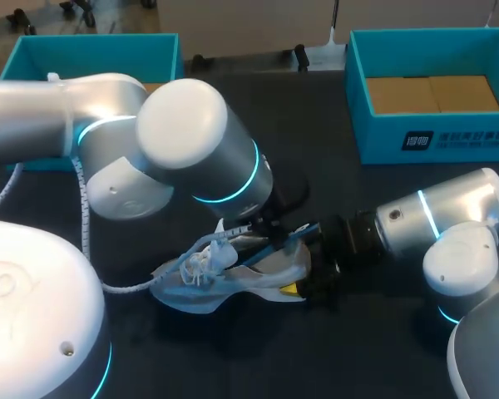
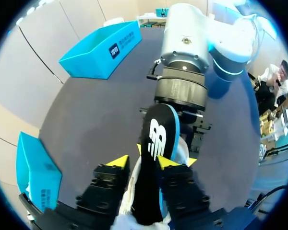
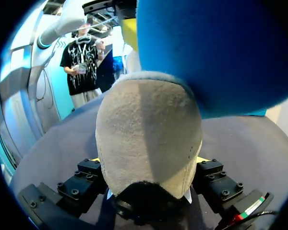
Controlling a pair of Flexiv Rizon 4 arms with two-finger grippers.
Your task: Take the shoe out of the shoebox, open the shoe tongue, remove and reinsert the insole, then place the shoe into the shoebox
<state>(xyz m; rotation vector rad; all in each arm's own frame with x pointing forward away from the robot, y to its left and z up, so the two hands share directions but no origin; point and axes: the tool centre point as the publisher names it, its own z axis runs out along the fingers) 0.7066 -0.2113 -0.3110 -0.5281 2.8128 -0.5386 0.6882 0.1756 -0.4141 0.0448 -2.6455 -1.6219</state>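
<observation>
One shoe lies mid-table, well apart from two shoeboxes: the left shoebox and the right shoebox. One insole sticks out of the shoe, pinched narrowly by the left gripper. The right gripper clamps the heel, fingers wide.

The right gripper is clasping the shoe by its grey suede heel, which is sitting snug between both fingers (only slivers of their yellow tips are showing), while the blue insole is looming just above it over the dark worktop.
</observation>
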